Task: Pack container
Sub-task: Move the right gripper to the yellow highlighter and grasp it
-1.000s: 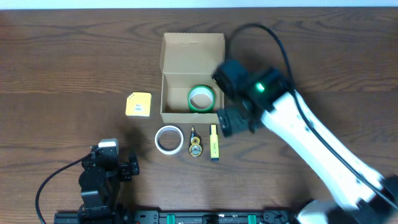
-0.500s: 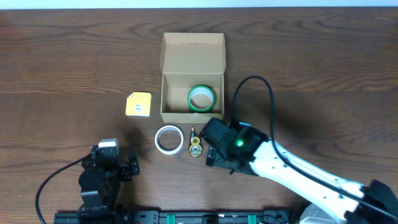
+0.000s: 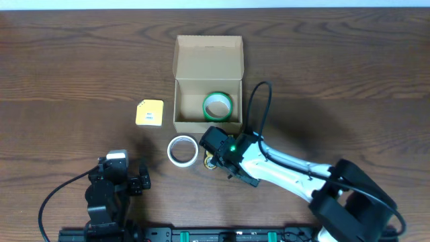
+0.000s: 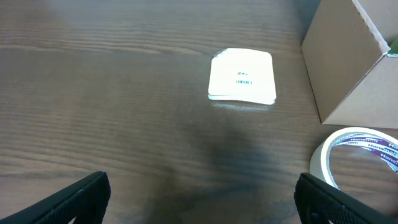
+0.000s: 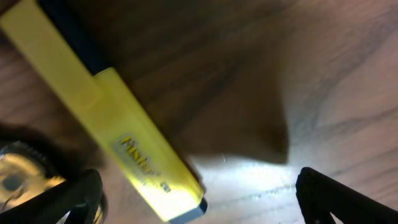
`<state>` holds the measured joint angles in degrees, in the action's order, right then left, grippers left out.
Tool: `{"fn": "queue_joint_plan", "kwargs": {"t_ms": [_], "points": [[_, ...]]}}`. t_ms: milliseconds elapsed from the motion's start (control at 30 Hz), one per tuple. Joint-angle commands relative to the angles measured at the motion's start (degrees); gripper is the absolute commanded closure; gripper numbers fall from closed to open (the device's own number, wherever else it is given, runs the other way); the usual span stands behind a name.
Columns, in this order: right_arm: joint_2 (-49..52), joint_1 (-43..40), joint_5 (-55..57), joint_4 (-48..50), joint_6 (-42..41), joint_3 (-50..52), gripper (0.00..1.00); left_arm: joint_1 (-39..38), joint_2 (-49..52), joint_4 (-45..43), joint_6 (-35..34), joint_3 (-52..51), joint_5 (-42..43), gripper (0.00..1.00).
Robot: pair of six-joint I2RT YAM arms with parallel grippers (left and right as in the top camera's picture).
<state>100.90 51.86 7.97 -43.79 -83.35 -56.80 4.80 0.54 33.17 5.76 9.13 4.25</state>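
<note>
Both pairs of jaws stand apart, gripping nothing. The right gripper (image 5: 199,200) hangs low over a yellow highlighter (image 5: 118,146) lying flat on the dark wooden table (image 3: 67,67). In its wrist view, one fingertip shows at each lower corner and the pen's capped end lies between them, which looks like lining up for a pick. A small brass-coloured round object (image 3: 211,162) sits just beside the pen, close enough that closing fingers could nudge it.

The container (image 3: 208,47) – a plain tan cardboard box – rests near the table's middle, just behind the right gripper. Its flap lid is folded back and away, so the opening faces up and items can be lowered straight in. A green tape roll (image 3: 218,105) already lies inside toward the right, leaving bare floor at the left.

Outside wait a white tape roll (image 3: 182,150), just in front of the box, and a yellow card packet (image 3: 149,113) to its left. The left gripper (image 4: 205,200) rests near the table's front edge – apparently parked clear of the working arm.
</note>
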Motion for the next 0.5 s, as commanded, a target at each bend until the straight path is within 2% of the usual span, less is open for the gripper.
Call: {"fn": "queue_joint_plan", "kwargs": {"t_ms": [0, 167, 400, 467], "points": [[1.27, -1.99, 1.70, 0.55, -0.26, 0.13, 0.01, -0.11, -0.33, -0.04, -0.66, -0.39, -0.20, 0.04], [1.36, -3.08, 1.73, 1.46, 0.28, 0.13, 0.27, -0.11, -0.33, -0.04, -0.66, -0.39, -0.20, 0.04], [1.38, -3.08, 1.75, 1.14, 0.31, 0.13, 0.71, -0.11, -0.33, -0.04, -0.66, -0.39, -0.20, 0.04], [1.38, -3.08, 1.73, 0.50, 0.33, 0.13, 0.76, -0.11, -0.33, -0.04, -0.66, -0.39, -0.20, 0.04]]}}
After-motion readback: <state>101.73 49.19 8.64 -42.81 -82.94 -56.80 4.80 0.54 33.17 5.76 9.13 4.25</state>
